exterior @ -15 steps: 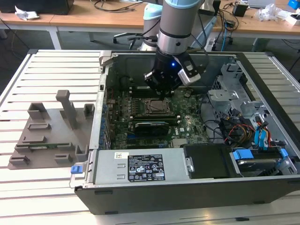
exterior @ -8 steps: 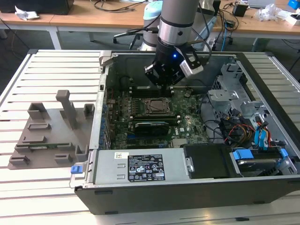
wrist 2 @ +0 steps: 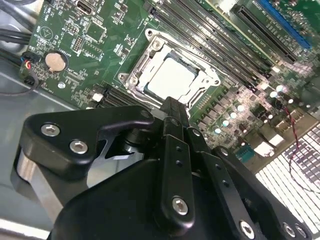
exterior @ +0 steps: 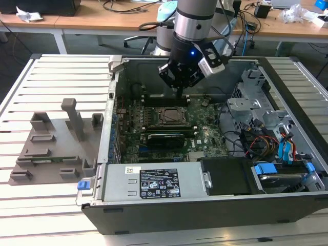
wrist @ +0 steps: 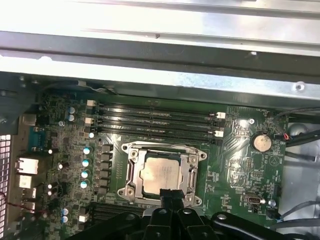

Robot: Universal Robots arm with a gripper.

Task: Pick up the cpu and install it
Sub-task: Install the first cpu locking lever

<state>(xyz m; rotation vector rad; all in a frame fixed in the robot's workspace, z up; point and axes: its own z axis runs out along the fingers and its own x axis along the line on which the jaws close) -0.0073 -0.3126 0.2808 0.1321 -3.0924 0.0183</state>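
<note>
Setting: slatted white table (exterior: 51, 77), open computer case (exterior: 215, 205) lying on it, cluttered desks behind, grey plastic tray (exterior: 56, 141) with upright posts sitting off to the exterior view's left of the case.

Arm: wrist down inside the case, gripper (exterior: 179, 91) poised above the green motherboard (exterior: 205, 136), close to the socket frame (exterior: 169, 117).

Gripper state: fingers (wrist 2: 172, 112) pressed together into a single narrow tip, nothing between them.

Cpu: the cpu (wrist 2: 172, 80), seen in both wrist views, lies flat inside the socket frame, silvery top up, apart from the fingertip just beside it.

Task so far: by the look of it the chip is already in its seat, and the frame lies closed over its edges, so I'd call the install finished.

Risk, seating: if the chip sits slightly askew, any downward push from that tip could bend socket pins; I can't tell from here whether it's fully level.

Risk, collision: the memory slots (wrist: 155, 122) run right beside the socket, and a sideways drift of the closed tip could scrape them.

Risk, cables: loose wires (exterior: 256, 141) crowd the drive-bay side, snag hazard for the wrist.
</note>
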